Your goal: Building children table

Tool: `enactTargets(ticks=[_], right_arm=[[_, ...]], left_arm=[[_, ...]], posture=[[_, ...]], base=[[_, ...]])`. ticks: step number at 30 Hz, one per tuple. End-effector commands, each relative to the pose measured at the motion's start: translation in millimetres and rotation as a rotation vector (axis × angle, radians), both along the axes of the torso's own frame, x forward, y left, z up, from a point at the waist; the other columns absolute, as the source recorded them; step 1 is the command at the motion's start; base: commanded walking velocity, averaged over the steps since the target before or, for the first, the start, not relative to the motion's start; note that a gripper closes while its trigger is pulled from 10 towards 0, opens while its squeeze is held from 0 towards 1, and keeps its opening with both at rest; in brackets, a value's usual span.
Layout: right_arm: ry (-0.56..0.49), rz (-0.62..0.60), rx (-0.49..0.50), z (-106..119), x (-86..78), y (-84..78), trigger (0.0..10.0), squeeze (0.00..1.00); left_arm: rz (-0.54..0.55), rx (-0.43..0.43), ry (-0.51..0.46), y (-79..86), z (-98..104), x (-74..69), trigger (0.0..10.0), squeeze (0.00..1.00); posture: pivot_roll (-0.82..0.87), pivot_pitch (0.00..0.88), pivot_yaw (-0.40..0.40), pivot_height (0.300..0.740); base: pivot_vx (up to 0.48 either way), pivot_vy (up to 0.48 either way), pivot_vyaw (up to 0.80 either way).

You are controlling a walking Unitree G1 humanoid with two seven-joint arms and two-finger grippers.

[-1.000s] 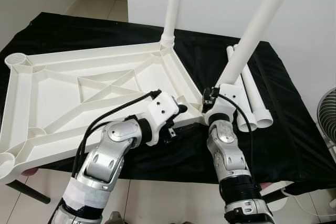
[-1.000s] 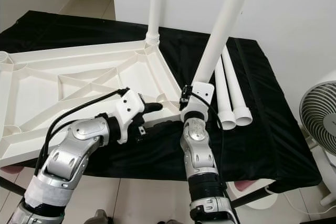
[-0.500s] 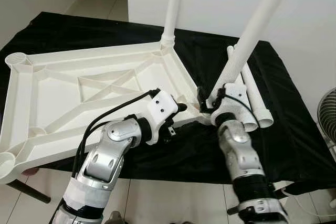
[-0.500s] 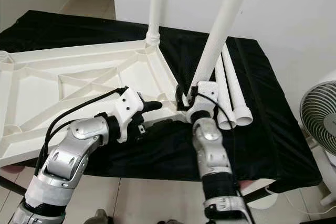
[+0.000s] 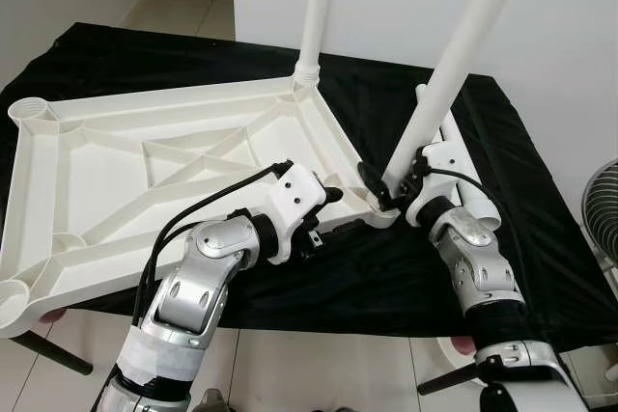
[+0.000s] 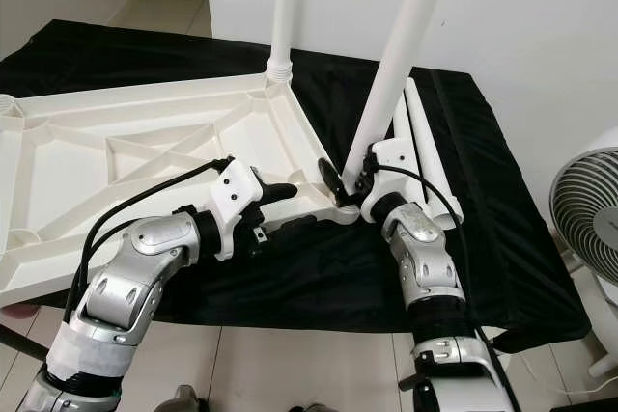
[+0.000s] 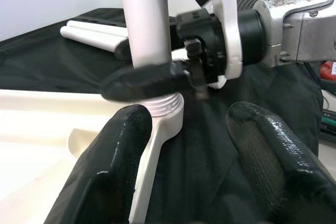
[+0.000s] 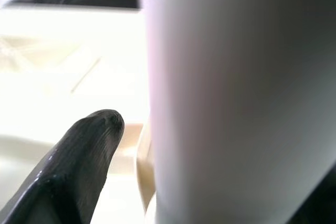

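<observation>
The white table top (image 5: 164,98) lies upside down on a black cloth. One white leg (image 5: 315,16) stands upright in its far right corner. A second leg (image 5: 454,55) leans over the near right corner, its lower end at the threaded socket (image 7: 165,111). My right gripper (image 5: 381,188) is open around this leg just above the socket; the leg (image 8: 236,98) looms beside one finger (image 8: 79,156) in the right wrist view. My left gripper (image 5: 323,214) is open at the table top's near edge, its fingers (image 7: 123,145) wide apart on either side of the rim.
Two spare white legs (image 5: 473,185) lie side by side on the cloth right of my right arm. A fan (image 6: 584,209) stands on the floor at the far right. The black-covered table (image 5: 541,238) ends close to my body; a white wall is behind.
My right arm has swung out to the right and its gripper has turned about the leg, whose lower end has stayed at the near right corner socket. The left arm has stayed put.
</observation>
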State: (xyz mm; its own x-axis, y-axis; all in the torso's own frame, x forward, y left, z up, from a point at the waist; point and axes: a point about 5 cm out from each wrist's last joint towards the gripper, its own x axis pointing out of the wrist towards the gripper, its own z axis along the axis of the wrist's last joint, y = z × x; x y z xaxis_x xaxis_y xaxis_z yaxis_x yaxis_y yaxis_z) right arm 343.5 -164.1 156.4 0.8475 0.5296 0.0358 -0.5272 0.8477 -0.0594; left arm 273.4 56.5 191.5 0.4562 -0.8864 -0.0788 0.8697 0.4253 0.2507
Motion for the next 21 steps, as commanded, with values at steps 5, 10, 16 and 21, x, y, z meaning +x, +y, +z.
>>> enactTargets(ticks=[5,10,16,21], right_arm=[[0.057,0.107,-0.044,-10,1.1,-0.5,3.9,0.00],[0.072,0.113,-0.061,-11,4.3,-7.7,0.0,0.00],[0.070,0.027,-0.034,-12,5.9,-13.1,0.0,0.00],[0.073,0.014,-0.036,-13,6.6,-13.5,0.0,0.00]], left_arm=[[0.124,-0.017,-0.033,1.3,3,6.2,10.0,0.00],[0.125,-0.018,-0.035,2.2,3,5.7,10.0,0.00],[0.124,-0.018,-0.033,2.0,2,4.2,10.0,0.00],[0.124,-0.018,-0.033,1.9,2,3.9,10.0,0.00]], posture=[[0.18,0.050,-0.101,0.740],[0.18,0.046,-0.102,0.740],[0.19,0.041,-0.106,0.740],[0.19,0.041,-0.106,0.740]], base=[[0.000,0.000,0.00],[0.000,0.000,0.00],[0.000,0.000,0.00],[0.000,0.000,0.00]])
